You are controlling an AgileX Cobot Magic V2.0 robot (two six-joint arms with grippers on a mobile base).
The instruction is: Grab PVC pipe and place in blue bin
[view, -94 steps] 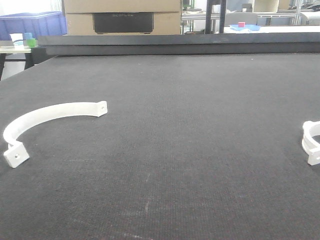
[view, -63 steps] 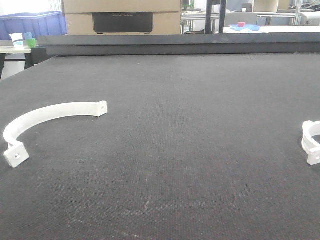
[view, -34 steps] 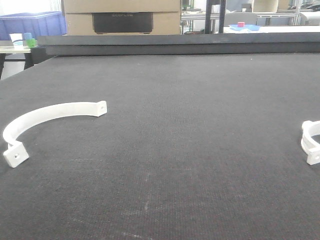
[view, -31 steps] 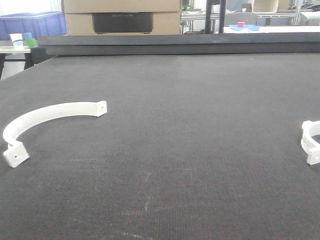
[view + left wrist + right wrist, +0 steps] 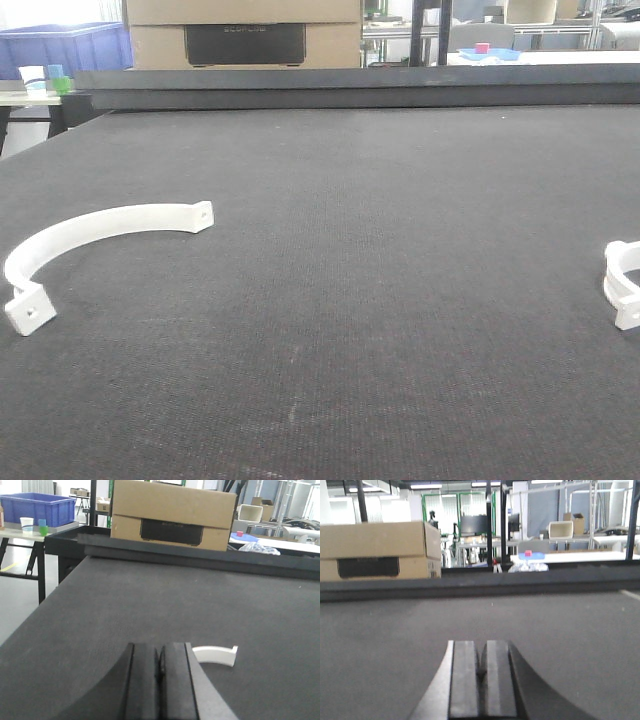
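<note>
left gripper (image 5: 160,655) fully closed, fingers pressed together, holding nothing. right gripper (image 5: 482,652) is the same: closed, empty. white curved PVC pipe piece (image 5: 215,655) lies flat on the dark grey textured surface (image 5: 150,595), just ahead and to the right of the left gripper, not touching it. blue plastic bin (image 5: 37,507) sits far ahead-left of that gripper, beyond the surface edge.

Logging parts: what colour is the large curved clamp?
White; the clamp shows best in front view.
</note>
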